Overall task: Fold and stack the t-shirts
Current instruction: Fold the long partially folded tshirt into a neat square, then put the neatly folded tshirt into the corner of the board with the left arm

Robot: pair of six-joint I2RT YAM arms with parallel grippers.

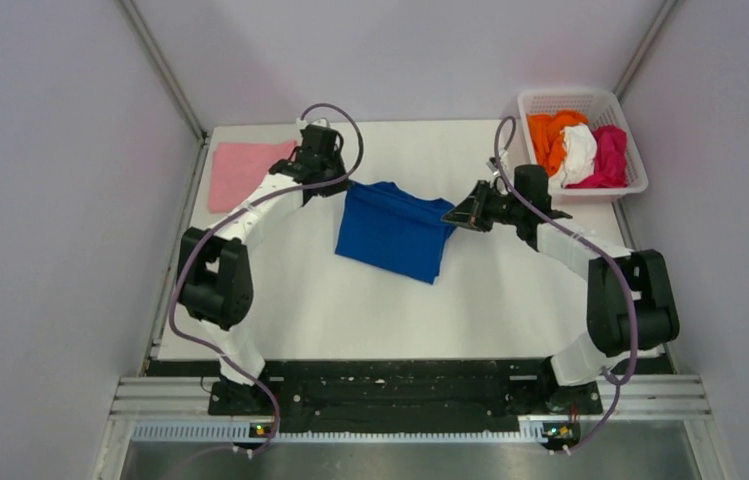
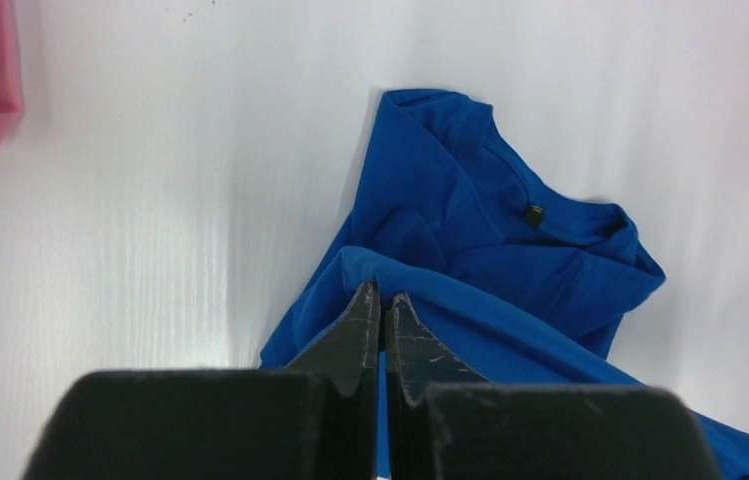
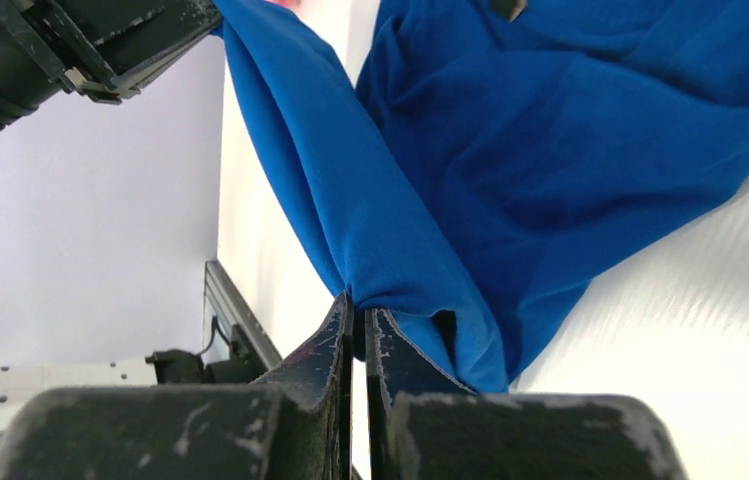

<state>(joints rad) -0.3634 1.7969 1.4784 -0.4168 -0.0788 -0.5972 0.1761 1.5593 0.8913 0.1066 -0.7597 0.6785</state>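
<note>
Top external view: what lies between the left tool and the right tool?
The blue t-shirt spans that stretch in the top external view; the left tool and the right tool each pinch one edge.

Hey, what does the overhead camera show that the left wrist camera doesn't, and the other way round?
Only overhead: the white basket holding an orange tee, white tee and magenta tee, and the right gripper pinching the edge of the blue t-shirt. Only left wrist: the dark neck label inside that shirt's collar, and, close up, the left gripper shut on a fold. Both: the blue t-shirt and the pink t-shirt on the table.
</note>
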